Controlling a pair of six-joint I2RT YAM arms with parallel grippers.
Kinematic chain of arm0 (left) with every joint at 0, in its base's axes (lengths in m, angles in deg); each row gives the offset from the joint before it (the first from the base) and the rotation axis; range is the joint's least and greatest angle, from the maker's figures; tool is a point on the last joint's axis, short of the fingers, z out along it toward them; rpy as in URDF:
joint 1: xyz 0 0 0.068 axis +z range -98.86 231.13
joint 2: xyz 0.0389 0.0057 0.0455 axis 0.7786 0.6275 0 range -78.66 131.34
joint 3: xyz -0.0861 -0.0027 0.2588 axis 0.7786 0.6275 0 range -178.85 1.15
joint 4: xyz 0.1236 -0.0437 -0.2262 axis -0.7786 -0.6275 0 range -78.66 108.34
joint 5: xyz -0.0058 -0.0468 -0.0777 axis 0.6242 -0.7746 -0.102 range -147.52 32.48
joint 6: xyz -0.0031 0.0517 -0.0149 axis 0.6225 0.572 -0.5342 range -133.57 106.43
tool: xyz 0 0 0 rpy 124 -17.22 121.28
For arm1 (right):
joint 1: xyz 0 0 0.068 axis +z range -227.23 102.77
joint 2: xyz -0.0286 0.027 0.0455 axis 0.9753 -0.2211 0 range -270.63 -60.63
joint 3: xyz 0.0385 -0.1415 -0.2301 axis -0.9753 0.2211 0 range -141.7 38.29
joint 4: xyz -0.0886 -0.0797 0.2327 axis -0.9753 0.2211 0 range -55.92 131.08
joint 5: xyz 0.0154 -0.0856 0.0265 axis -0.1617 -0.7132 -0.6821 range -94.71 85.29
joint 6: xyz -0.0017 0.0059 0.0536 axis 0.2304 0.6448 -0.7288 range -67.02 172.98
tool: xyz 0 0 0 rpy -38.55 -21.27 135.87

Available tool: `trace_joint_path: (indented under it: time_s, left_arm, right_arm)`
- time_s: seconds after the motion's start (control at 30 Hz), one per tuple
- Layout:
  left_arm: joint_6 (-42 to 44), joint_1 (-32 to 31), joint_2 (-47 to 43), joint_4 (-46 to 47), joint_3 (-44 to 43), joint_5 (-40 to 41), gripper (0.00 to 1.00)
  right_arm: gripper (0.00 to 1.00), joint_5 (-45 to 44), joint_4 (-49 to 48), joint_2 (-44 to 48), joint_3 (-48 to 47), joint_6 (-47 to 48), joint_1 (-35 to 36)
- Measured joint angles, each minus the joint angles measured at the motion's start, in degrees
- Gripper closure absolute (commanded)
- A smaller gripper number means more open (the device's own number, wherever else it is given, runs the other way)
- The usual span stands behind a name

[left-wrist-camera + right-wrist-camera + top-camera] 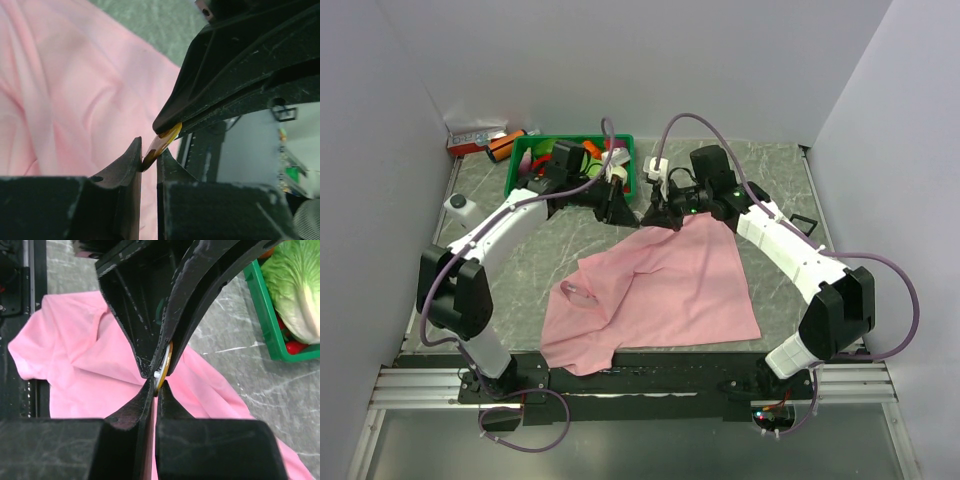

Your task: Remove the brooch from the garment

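The pink garment (660, 290) lies spread on the table; it also shows in the left wrist view (65, 90) and the right wrist view (75, 355). Both grippers meet tip to tip above its far edge. The brooch, a thin disc with a gold rim (167, 360), is pinched edge-on between both pairs of fingers; it is mostly hidden in the top view. My left gripper (620, 207) (148, 155) is shut on the brooch's lower edge (162, 142). My right gripper (655, 215) (156, 387) is shut on its other edge.
A green crate (520, 170) of toy vegetables stands at the back left, with a cabbage (295, 285) in it. A white bottle (460, 207) stands at the left edge. A white plug (655, 168) on one of my arms shows behind the grippers. Walls close three sides.
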State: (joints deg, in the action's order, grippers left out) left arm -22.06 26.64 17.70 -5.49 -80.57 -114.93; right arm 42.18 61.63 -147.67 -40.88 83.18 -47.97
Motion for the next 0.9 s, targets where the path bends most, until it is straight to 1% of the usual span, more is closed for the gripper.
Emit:
trace_joint_path:
  time_s: [0.1,0.17,0.2,0.3,0.37,0.47,0.53,0.57,0.6,0.63,0.67,0.7,0.73,0.9]
  left_arm:
    - [3.37,-1.22,-0.26,-3.87,-1.7,4.44,0.98]
    - [4.9,-1.97,-0.74,-5.51,-2.38,7.37,0.93]
    - [5.49,-2.29,-1.03,-6.21,-2.62,8.61,0.88]
    - [6.84,-2.95,-2.01,-7.52,-2.86,11.85,0.86]
    - [7.39,-3.23,-2.49,-7.85,-2.86,13.22,0.84]
    - [7.69,-3.34,-3.08,-8.22,-2.86,14.45,0.84]
    - [7.87,-3.34,-3.43,-8.48,-2.86,14.99,0.77]
    - [7.93,-3.37,-3.56,-8.59,-2.86,15.21,0.72]
    - [8.07,-3.37,-3.69,-8.63,-2.86,15.69,0.59]
    - [8.46,-3.34,-3.85,-8.68,-2.86,16.35,0.54]
    - [8.94,-3.34,-3.91,-8.85,-2.86,17.14,0.37]
    - [9.33,-3.17,-3.98,-9.05,-2.84,17.59,0.17]
    - [10.16,-2.82,-4.11,-9.22,-2.84,17.94,0.01]
    - [13.51,-0.35,-6.16,-9.46,-1.97,17.07,0.01]
  right_arm:
    - [1.0,-0.79,0.59,0.0,0.0,1.18,0.0]
    - [1.0,-0.87,0.59,0.0,0.0,1.7,0.0]
    - [1.0,-0.87,0.55,0.0,0.0,1.9,0.0]
    - [1.0,-0.81,0.33,0.0,0.0,2.19,0.02]
    - [1.0,-0.81,0.09,0.0,0.0,2.23,0.09]
    - [1.0,-0.81,-0.5,-0.02,0.0,2.23,0.31]
    - [1.0,-0.81,-0.92,-0.02,0.0,2.25,0.46]
    - [1.0,-0.76,-1.09,-0.02,0.0,2.25,0.48]
    - [1.0,-0.74,-1.22,-0.02,0.0,2.25,0.57]
    - [1.0,-0.74,-1.38,-0.02,0.0,2.23,0.68]
    - [1.0,-0.61,-1.6,0.0,0.0,2.03,0.79]
    - [1.0,-0.5,-1.84,-0.02,0.0,1.31,0.87]
    - [1.0,-0.17,-2.25,-0.02,0.09,0.5,0.85]
    - [1.0,6.69,-6.54,0.44,1.46,-6.03,-1.22]
